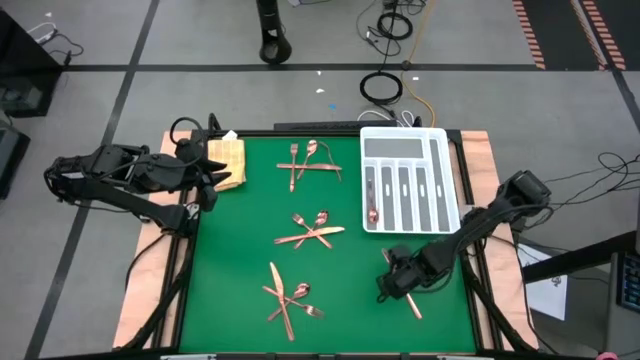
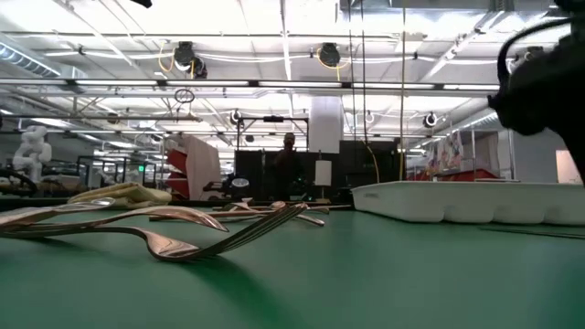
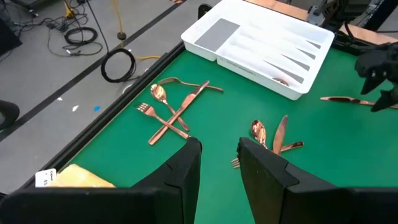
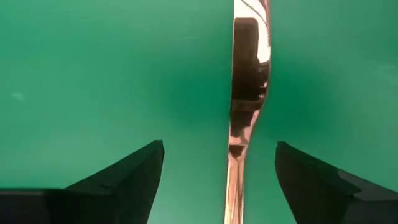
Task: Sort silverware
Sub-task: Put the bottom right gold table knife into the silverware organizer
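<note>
Copper silverware lies flat on the green mat in three small heaps: far (image 1: 310, 160), middle (image 1: 312, 230) and near (image 1: 288, 295). One copper piece (image 1: 372, 205) lies in the white divided tray (image 1: 410, 150). A single knife (image 4: 247, 93) lies on the mat near the right edge. My right gripper (image 4: 219, 162) points down over it, open, one finger on either side of its handle, touching nothing. My left gripper (image 3: 217, 149) hangs open above the table's left edge with nothing between its fingers.
A tan woven cloth (image 1: 226, 160) lies at the far left corner beside my left gripper. The tray stands at the far right. Bare green mat (image 1: 350, 320) lies between the near heap and the single knife. Cables lie on the floor beyond the far edge.
</note>
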Action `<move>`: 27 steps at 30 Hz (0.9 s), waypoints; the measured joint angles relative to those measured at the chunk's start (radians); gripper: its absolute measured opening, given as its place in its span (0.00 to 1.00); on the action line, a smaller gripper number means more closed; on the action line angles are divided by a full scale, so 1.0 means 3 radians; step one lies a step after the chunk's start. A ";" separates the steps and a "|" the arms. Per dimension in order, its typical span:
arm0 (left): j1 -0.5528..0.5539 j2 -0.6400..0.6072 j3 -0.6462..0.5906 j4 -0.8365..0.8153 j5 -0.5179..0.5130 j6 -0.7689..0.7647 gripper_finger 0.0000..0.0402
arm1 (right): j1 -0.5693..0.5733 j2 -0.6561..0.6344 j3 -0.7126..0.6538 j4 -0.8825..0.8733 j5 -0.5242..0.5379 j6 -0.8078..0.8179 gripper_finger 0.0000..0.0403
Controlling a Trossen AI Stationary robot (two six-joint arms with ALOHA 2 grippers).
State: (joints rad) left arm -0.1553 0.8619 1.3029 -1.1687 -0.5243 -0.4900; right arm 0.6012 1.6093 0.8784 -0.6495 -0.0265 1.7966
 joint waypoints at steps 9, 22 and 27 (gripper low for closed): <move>0.0001 0.0000 0.0000 0.0000 0.0000 -0.0004 0.29 | 0.0085 0.0458 0.0051 -0.0062 -0.0484 -0.0027 0.65; 0.0000 -0.0001 0.0000 0.0000 0.0001 -0.0003 0.29 | -0.0085 0.0508 0.0051 -0.0124 -0.0769 -0.0209 0.03; 0.0000 0.0000 0.0000 0.0000 0.0001 -0.0002 0.29 | -0.0083 0.0521 0.0117 -0.0185 -0.0706 -0.0195 0.01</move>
State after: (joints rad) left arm -0.1552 0.8619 1.3029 -1.1687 -0.5240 -0.4906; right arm 0.5763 1.7657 0.9135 -0.7052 -0.2384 1.7382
